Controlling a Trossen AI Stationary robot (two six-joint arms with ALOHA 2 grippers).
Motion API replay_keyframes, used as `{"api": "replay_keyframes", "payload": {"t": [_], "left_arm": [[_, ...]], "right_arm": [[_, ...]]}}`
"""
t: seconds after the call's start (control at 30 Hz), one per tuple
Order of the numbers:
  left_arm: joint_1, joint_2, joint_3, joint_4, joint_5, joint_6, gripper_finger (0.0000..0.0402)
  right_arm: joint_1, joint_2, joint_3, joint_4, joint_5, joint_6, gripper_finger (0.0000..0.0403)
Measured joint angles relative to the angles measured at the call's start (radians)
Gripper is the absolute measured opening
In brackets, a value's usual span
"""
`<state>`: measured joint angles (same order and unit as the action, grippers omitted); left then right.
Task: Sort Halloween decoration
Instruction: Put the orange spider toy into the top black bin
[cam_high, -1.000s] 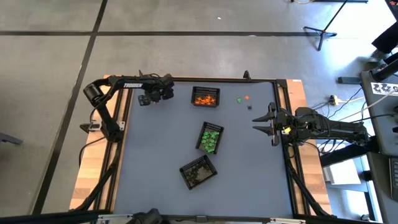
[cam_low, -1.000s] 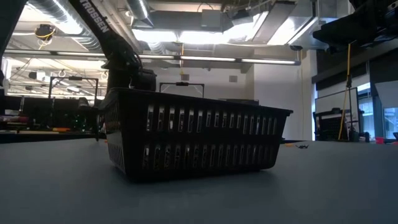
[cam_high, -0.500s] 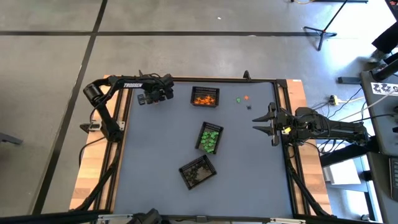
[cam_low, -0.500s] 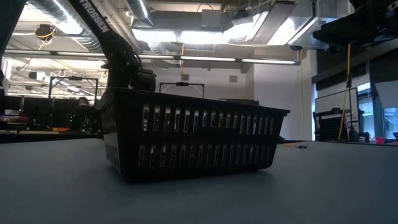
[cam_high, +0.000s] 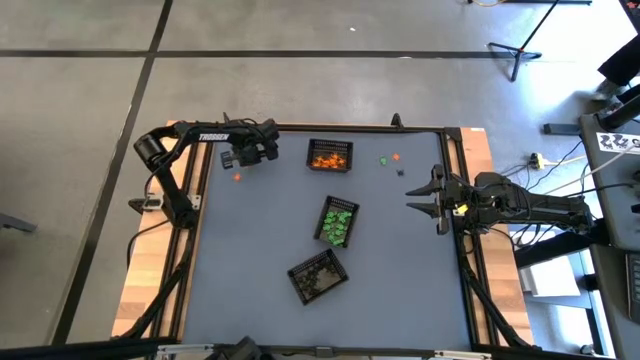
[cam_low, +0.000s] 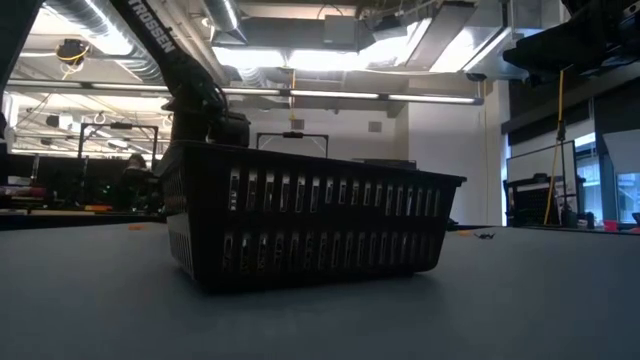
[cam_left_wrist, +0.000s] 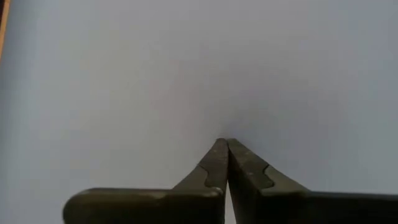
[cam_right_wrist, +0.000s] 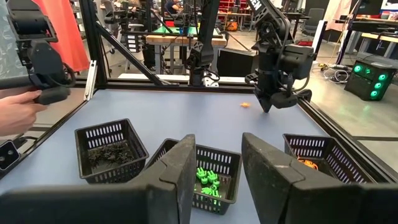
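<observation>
My left gripper (cam_high: 245, 161) stands at the table's far left, pointing steeply down, and is shut with nothing between its fingers (cam_left_wrist: 222, 142). One orange trinket (cam_high: 237, 177) lies loose on the table just beside it (cam_right_wrist: 245, 104). Three black mesh baskets stand in the middle. The far one (cam_high: 330, 156) holds orange trinkets, the middle one (cam_high: 338, 221) green ones, and the near one (cam_high: 318, 276) dark ones. A loose green (cam_high: 384, 160), an orange (cam_high: 397, 157) and a black trinket (cam_high: 401, 171) lie at the far right. My right gripper (cam_high: 437, 200) waits open at the right edge.
A black frame rail (cam_high: 200, 240) runs round the grey table top. In the low view the nearest basket (cam_low: 310, 225) blocks most of the table behind it. A person's hand (cam_right_wrist: 18, 112) with a handheld device shows beyond the table's near rail.
My left gripper has shut where it stands, with nothing between its fingers. An orange trinket now lies in plain sight on the table beside it, where none showed a second ago. My right arm has kept still.
</observation>
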<state>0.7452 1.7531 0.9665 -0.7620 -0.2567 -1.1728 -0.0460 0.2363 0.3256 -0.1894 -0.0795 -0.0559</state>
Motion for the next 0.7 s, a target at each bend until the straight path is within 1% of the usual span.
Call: {"api": "replay_keyframes", "payload": {"t": [0.1,0.17,0.3,0.37,0.5,0.6,0.7], "left_arm": [[-0.004,0.000,0.000,-0.009,0.015,0.009,0.0001],[-0.009,0.000,0.001,-0.021,0.026,0.055,0.0001],[-0.035,-0.001,0.029,-0.134,0.088,0.130,0.0008],[-0.052,-0.001,0.038,-0.174,0.086,0.129,0.0023],[-0.063,-0.001,0.038,-0.233,0.037,0.050,0.0066],[-0.063,-0.001,0.038,-0.231,0.019,0.011,0.0100],[-0.059,-0.002,0.036,-0.229,0.020,-0.008,0.0125]], "right_arm": [[0.000,0.000,0.000,0.000,0.000,0.000,0.0127],[0.000,0.000,0.000,0.000,0.000,0.000,0.0127],[0.000,0.000,0.000,0.000,0.000,0.000,0.0127],[0.000,0.000,0.000,0.000,0.000,0.000,0.0127],[0.000,0.000,0.000,-0.001,0.000,0.000,0.0127],[0.000,0.000,0.000,0.000,0.000,0.000,0.0127],[0.000,0.000,0.000,0.000,0.000,0.000,0.0127]]}}
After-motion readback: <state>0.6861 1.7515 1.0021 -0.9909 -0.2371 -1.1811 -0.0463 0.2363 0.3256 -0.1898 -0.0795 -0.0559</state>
